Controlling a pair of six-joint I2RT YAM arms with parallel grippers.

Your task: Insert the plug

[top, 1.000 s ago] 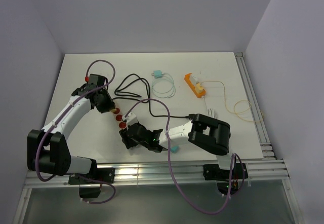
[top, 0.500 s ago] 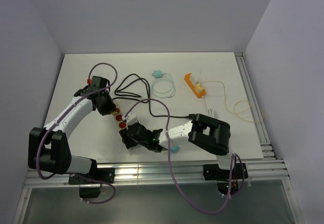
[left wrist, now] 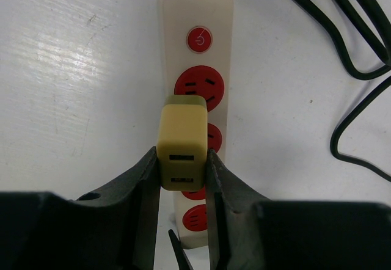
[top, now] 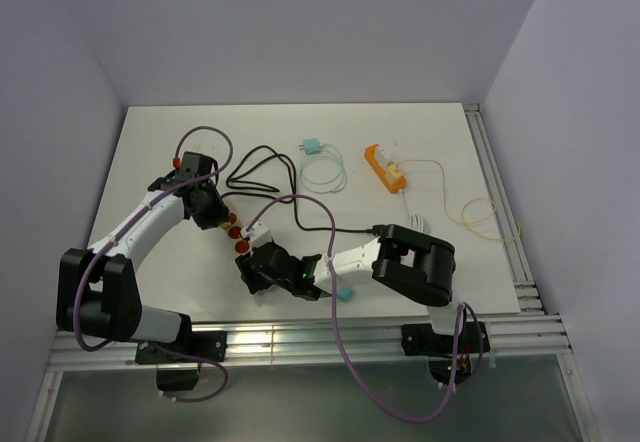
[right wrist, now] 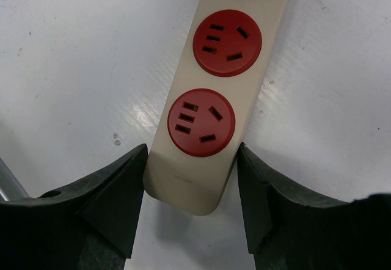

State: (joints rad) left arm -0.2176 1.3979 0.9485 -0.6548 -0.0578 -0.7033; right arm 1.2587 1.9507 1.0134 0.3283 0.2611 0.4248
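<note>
A cream power strip with red round sockets lies on the white table, its black cord leaving the far end. My left gripper is shut on a yellow-cream plug block and holds it over the strip's middle sockets, its face with two slots towards the camera. Whether its prongs touch a socket is hidden. My right gripper is shut on the strip's near end, one finger against each long side. In the top view the left gripper sits by the strip's middle and the right gripper at its near end.
A black cable loops behind the strip. A teal plug with a thin white cable and an orange adapter with a yellowish cable lie at the back. A small teal piece sits by the right arm.
My left gripper with the plug has moved slightly down, closer over the strip. The right arm and the strip have not moved.
</note>
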